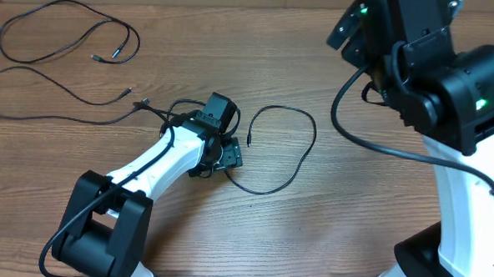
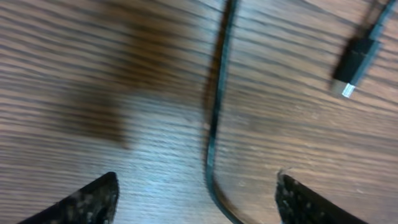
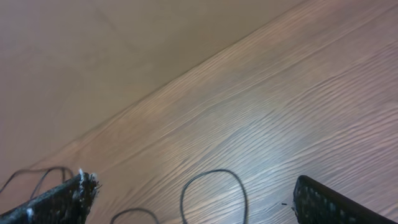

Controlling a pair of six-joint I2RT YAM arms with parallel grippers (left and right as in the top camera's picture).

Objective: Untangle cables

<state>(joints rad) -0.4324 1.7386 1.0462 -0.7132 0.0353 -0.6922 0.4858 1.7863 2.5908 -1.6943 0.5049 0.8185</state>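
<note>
Three thin black cables lie on the wooden table (image 1: 352, 210). One cable (image 1: 313, 129) curls in a loop just right of my left gripper (image 1: 219, 154), which is low over the wood. In the left wrist view that cable (image 2: 214, 124) runs between the open fingertips (image 2: 93, 199), touching neither, and its silver-tipped plug (image 2: 354, 62) lies up to the right. Two more cables (image 1: 137, 42) (image 1: 90, 102) lie spread at the far left. My right gripper (image 3: 196, 202) hangs open and high, holding nothing, with the cable loop (image 3: 211, 177) far below it.
The left arm's base (image 1: 101, 232) stands at the front left. The right arm (image 1: 457, 98) rises over the right side, with its own thick black wiring (image 1: 355, 139) hanging below. A beige wall (image 3: 124, 50) borders the table's far edge.
</note>
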